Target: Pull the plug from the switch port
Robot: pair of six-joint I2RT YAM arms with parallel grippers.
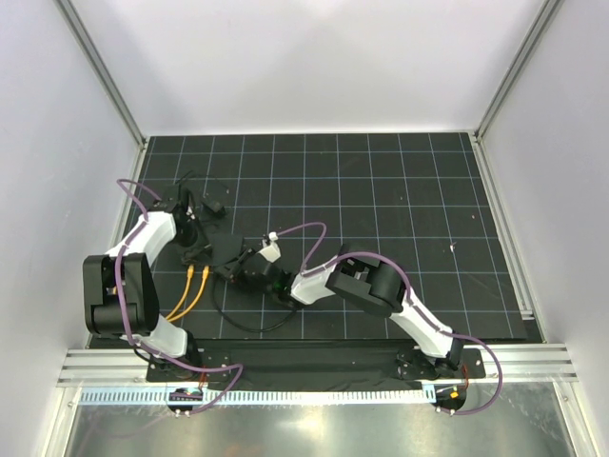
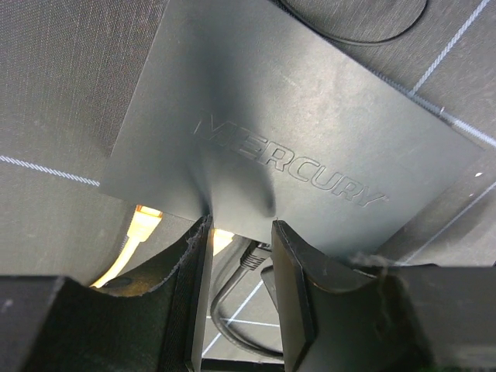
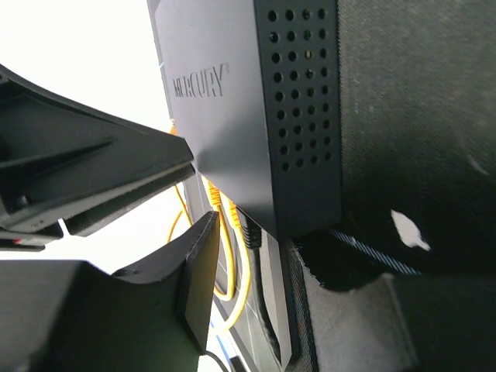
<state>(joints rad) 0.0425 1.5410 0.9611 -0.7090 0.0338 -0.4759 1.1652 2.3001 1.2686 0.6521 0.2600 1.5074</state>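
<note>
The switch [image 2: 294, 132] is a flat matte-black box marked MERCURY, lying between the two arms [image 1: 225, 255]. A black plug [image 2: 254, 256] sits in its port edge, beside two yellow plugs [image 2: 146, 219]. My left gripper [image 2: 241, 226] is open, one finger on each side of the black plug with gaps to it. My right gripper [image 3: 249, 231] straddles the switch's corner [image 3: 298, 116] at the port edge. Its left finger [image 3: 198, 271] stands clear, with yellow cables [image 3: 232, 287] showing in the gap. In the top view the grippers [image 1: 200, 249] [image 1: 245, 268] face each other closely.
Yellow cables [image 1: 190, 290] trail toward the near left. A thin black cable [image 1: 249, 327] loops in front of the right arm. A small black adapter [image 1: 215, 203] with its wire lies at the back left. Frame rails [image 1: 504, 219] bound the gridded mat.
</note>
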